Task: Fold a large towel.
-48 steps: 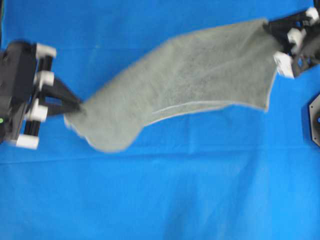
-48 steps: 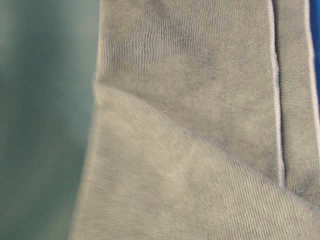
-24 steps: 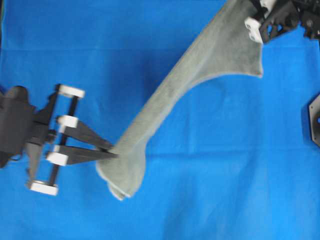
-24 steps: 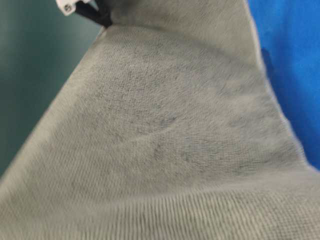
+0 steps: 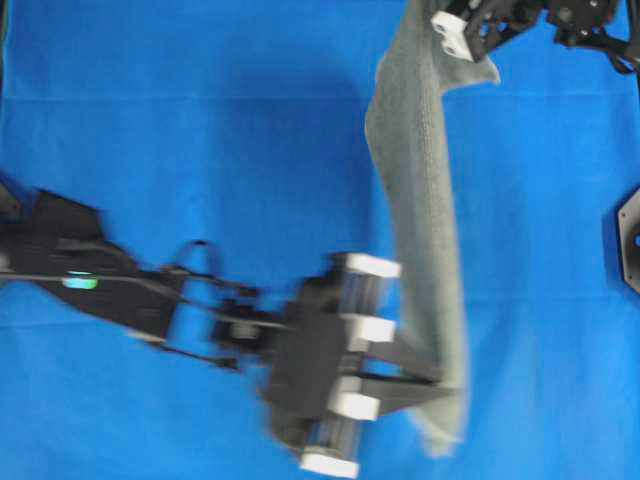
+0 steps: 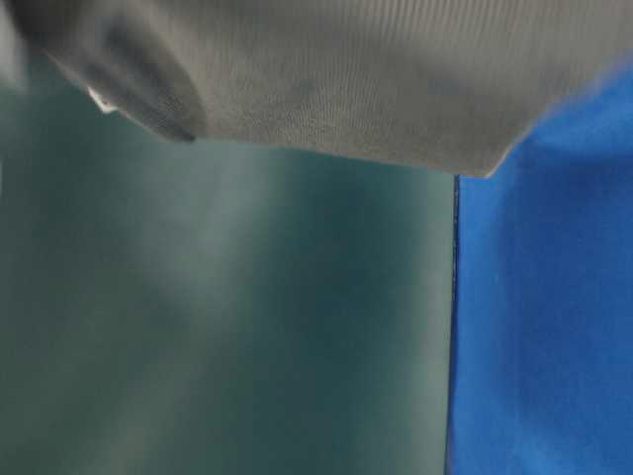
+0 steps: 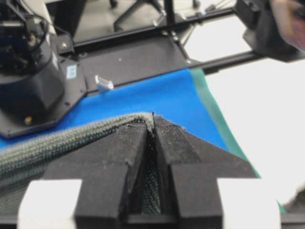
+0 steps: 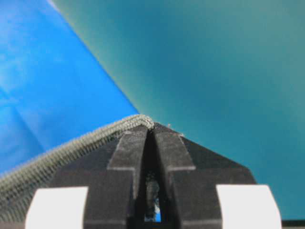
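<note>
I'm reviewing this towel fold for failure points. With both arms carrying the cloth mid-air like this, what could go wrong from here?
1. The left gripper and right gripper each pinch only a thin edge of the grey-green terry towel; a tug could pull it free.
2. The towel hangs as a narrow bunched band, so it may land twisted on the blue table cover.
</note>
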{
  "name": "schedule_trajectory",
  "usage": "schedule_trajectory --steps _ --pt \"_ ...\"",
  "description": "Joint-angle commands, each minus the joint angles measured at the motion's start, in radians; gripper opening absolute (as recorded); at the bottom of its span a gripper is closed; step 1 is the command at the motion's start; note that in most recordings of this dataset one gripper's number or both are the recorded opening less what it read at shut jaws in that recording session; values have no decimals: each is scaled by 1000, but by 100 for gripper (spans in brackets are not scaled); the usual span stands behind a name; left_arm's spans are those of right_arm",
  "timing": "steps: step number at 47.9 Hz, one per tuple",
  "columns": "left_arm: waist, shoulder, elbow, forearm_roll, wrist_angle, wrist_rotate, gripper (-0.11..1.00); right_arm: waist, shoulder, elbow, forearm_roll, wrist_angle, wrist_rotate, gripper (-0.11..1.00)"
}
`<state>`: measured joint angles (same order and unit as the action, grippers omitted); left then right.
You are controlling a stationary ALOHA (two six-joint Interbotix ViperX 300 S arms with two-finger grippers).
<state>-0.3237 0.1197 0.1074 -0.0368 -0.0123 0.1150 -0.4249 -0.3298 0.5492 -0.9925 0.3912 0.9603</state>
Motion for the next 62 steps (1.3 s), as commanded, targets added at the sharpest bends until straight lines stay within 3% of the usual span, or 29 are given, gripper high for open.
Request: schedule_trajectory --steps 1,6,14,23,30,36,42,50,62 --pt "-54 72 -144 3 -11 6 2 -43 18 -54 -18 -9 -2 4" --pt "-54 166 -267 3 -3 6 2 -44 34 -69 -28 -9 -2 4" --pt "-54 258 -387 3 17 6 2 -71 -5 -34 -32 37 -2 4" --pt "-54 333 -480 8 18 18 2 -115 -152 74 -34 137 0 4" --pt "-54 382 -543 8 20 104 2 -115 -310 156 -25 193 2 4" --pt "-54 396 -565 8 21 109 2 -115 -382 198 -14 216 5 4" --pt "-54 367 -497 8 66 51 2 -115 -351 209 17 196 3 4" --pt "-61 281 -288 -9 48 -29 2 -101 -172 183 34 92 3 4" --pt "-94 127 78 -9 -2 -298 2 -74 178 21 34 -84 2 4"
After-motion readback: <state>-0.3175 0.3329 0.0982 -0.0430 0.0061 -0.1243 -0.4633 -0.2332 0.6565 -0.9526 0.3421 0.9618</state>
